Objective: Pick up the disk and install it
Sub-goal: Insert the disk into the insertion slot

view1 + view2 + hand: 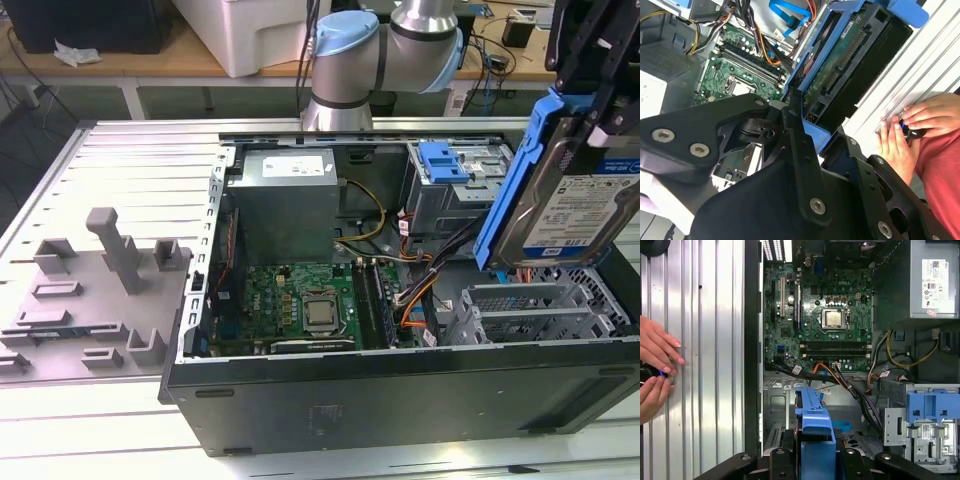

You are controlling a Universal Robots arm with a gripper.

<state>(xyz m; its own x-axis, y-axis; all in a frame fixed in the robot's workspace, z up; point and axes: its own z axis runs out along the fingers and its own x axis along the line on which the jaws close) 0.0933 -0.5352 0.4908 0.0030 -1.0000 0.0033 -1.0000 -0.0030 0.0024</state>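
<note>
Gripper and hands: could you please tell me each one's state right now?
Gripper: shut on the disk, held over the open computer case.
Person's hands: touching a small dark device.

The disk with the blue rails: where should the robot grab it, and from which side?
Probably at one short end, coming from above, as the gripper holds the disk now. The disk is flat and thin, so the jaws close across it, and its long part hangs down, tilted, over the open computer case.

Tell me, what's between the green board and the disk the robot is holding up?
A bundle of orange and black cables runs between the green board and the disk, in the exterior view.
</note>
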